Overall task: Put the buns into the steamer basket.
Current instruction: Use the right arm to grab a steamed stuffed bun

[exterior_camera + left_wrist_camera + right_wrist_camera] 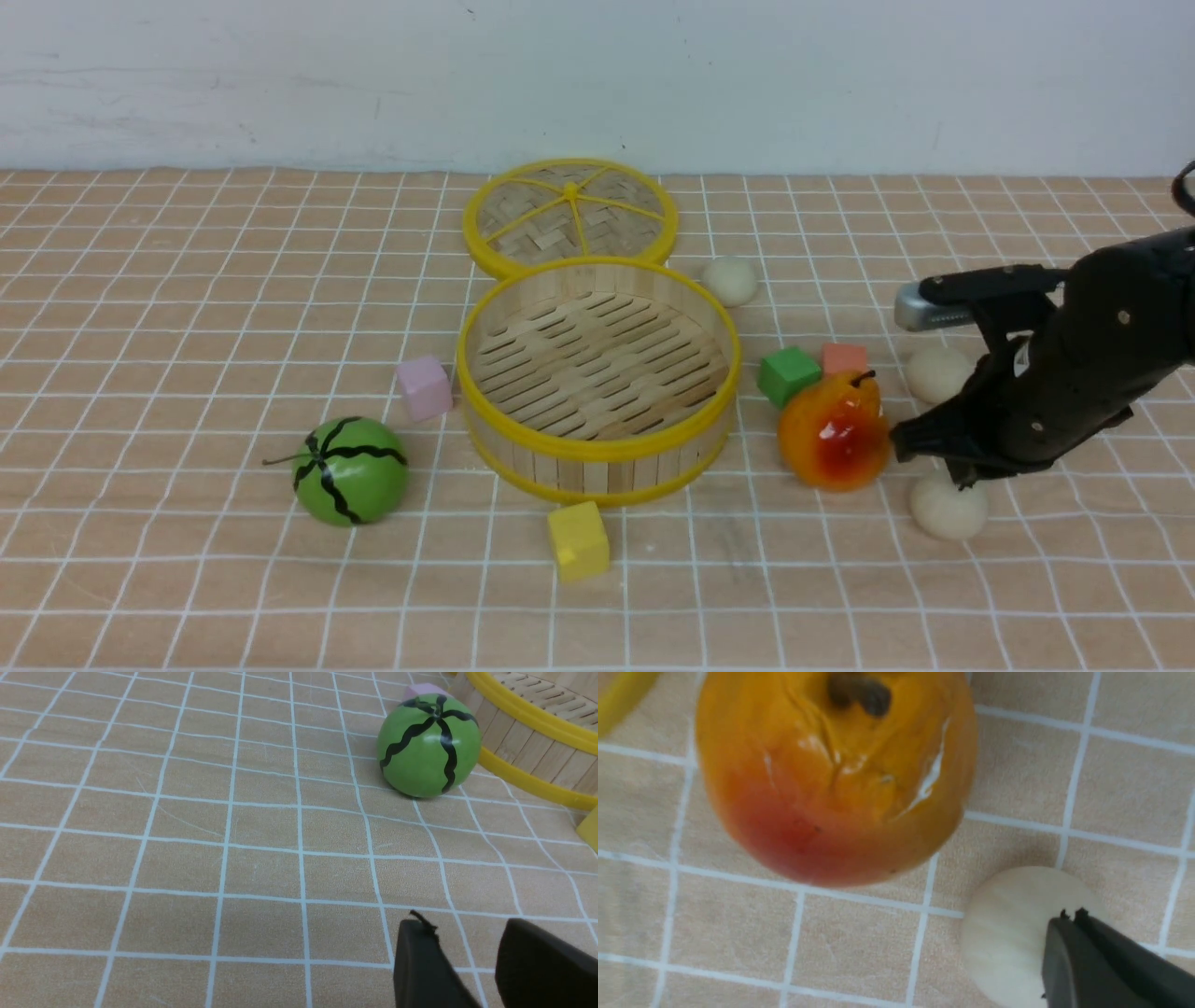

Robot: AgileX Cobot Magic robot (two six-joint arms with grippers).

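Buns (pixel 948 507): three, round, no long axis; one just by right gripper (pixel 1071 915), its tips pressed together, empty. One basket (pixel 597 450), mouth up, to its left. Left gripper (pixel 467 935) spread.

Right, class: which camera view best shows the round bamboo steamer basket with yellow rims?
The front view: the whole steamer basket, floor included. The left wrist view catches only part of its wall; the right wrist view, a blurred yellow sliver at most.
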